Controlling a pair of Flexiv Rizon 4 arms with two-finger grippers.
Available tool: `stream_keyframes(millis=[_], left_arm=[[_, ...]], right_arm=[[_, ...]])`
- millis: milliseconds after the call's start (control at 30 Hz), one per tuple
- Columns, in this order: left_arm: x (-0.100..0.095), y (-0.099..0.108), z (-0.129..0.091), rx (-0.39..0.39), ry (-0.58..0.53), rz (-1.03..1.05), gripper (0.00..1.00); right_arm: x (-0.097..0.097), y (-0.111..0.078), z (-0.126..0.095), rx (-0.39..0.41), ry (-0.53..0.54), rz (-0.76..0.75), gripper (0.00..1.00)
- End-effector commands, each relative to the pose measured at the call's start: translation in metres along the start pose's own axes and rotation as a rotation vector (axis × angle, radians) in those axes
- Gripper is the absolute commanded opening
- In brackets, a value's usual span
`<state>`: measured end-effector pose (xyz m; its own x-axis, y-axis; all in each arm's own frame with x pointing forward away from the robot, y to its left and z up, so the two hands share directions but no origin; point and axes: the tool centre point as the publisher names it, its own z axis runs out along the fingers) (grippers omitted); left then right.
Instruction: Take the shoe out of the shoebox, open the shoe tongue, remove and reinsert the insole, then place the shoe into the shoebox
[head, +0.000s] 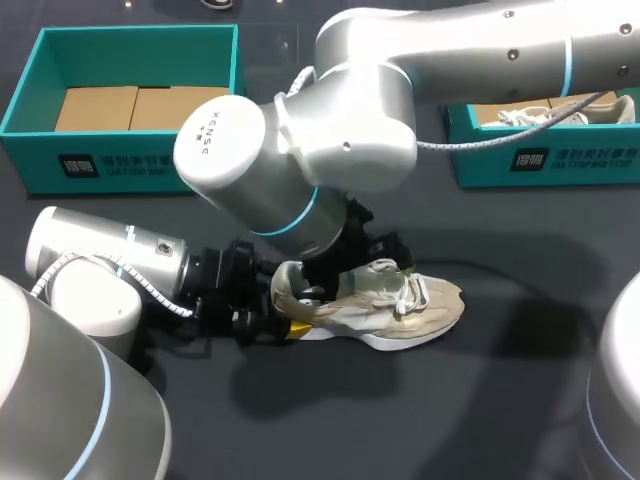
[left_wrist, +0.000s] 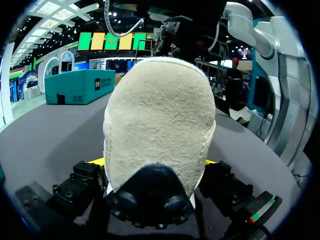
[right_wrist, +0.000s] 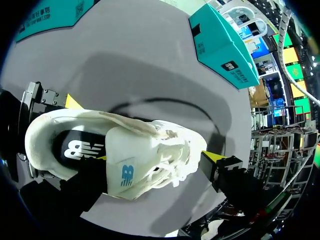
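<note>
**Head view, centre of frame.** The cream sneaker (head: 420, 310) lies on the dark table (head: 480, 400) with its toe toward the right, outside both boxes.

**Left arm.** My left arm enters from the lower left. The left gripper (left_wrist: 155, 162) pinches the sneaker's heel, with one yellow tip pressed against each side of it.

**Right arm.** My right arm comes in from the upper right and reaches past the middle. The right gripper (right_wrist: 156, 158) sits over the laces and tongue, but it is open and does not grip them. The dark insole (right_wrist: 82, 147) shows inside the shoe's opening, behind the tongue.

**Upper left of frame.** The left teal shoebox (head: 30, 110) holds brown cardboard inserts (head: 130, 105).

**Upper right of frame.** The right teal shoebox (head: 560, 165) holds a second pale sneaker (head: 560, 112), partly hidden behind my right arm
</note>
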<state>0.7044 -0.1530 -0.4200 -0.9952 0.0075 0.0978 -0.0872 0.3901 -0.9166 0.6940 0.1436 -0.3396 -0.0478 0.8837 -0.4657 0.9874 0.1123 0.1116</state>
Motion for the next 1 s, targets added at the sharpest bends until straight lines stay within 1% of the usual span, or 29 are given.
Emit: stream_keyframes(millis=[33, 100, 167, 267, 300, 367, 400, 567, 667, 700, 733, 800, 867, 900, 967, 1000], left_arm=[[-0.003, 0.001, 0.001, -0.004, 0.000, 0.000, 0.00], [-0.003, 0.001, 0.001, -0.004, 0.000, 0.000, 0.00], [-0.003, 0.001, 0.001, -0.004, 0.000, 0.000, 0.00], [-0.003, 0.001, 0.001, -0.004, 0.000, 0.000, 0.00], [-0.003, 0.001, 0.001, -0.004, 0.000, 0.000, 0.00], [-0.003, 0.001, 0.001, -0.004, 0.000, 0.000, 0.00], [-0.003, 0.001, 0.001, -0.004, 0.000, 0.000, 0.00], [-0.003, 0.001, 0.001, -0.004, 0.000, 0.000, 0.00], [-0.003, 0.001, 0.001, -0.004, 0.000, 0.000, 0.00], [-0.003, 0.001, 0.001, -0.004, 0.000, 0.000, 0.00], [-0.003, 0.001, 0.001, -0.004, 0.000, 0.000, 0.00], [-0.003, 0.001, 0.001, -0.004, 0.000, 0.000, 0.00], [-0.003, 0.001, 0.001, -0.004, 0.000, 0.000, 0.00], [-0.003, 0.001, 0.001, -0.004, 0.000, 0.000, 0.00], [-0.003, 0.001, 0.001, -0.004, 0.000, 0.000, 0.00], [-0.003, 0.001, 0.001, -0.004, 0.000, 0.000, 0.00]], right_arm=[[-0.007, -0.007, -0.002, 0.001, 0.068, 0.336, 1.00], [-0.006, -0.008, -0.003, 0.015, 0.095, 0.326, 1.00], [-0.003, -0.011, -0.005, 0.025, 0.120, 0.313, 0.96], [0.002, -0.013, -0.007, 0.040, 0.142, 0.299, 0.82], [0.003, -0.014, -0.008, 0.046, 0.147, 0.295, 0.75], [0.006, -0.015, -0.010, 0.052, 0.165, 0.284, 0.56], [0.007, -0.016, -0.011, 0.055, 0.170, 0.280, 0.48], [0.008, -0.017, -0.014, 0.069, 0.164, 0.256, 0.40], [0.004, -0.017, -0.014, 0.080, 0.174, 0.237, 0.27], [0.003, -0.016, -0.014, 0.080, 0.180, 0.226, 0.17], [0.001, -0.015, -0.014, 0.076, 0.192, 0.211, 0.00], [-0.003, -0.014, -0.014, 0.075, 0.206, 0.182, 0.00], [-0.010, -0.012, -0.016, 0.064, 0.247, 0.138, 0.00], [-0.014, -0.011, -0.017, 0.063, 0.258, 0.122, 0.00], [-0.024, -0.010, -0.018, 0.050, 0.318, 0.063, 0.00], [-0.030, -0.011, -0.018, 0.045, 0.339, 0.064, 0.00]])
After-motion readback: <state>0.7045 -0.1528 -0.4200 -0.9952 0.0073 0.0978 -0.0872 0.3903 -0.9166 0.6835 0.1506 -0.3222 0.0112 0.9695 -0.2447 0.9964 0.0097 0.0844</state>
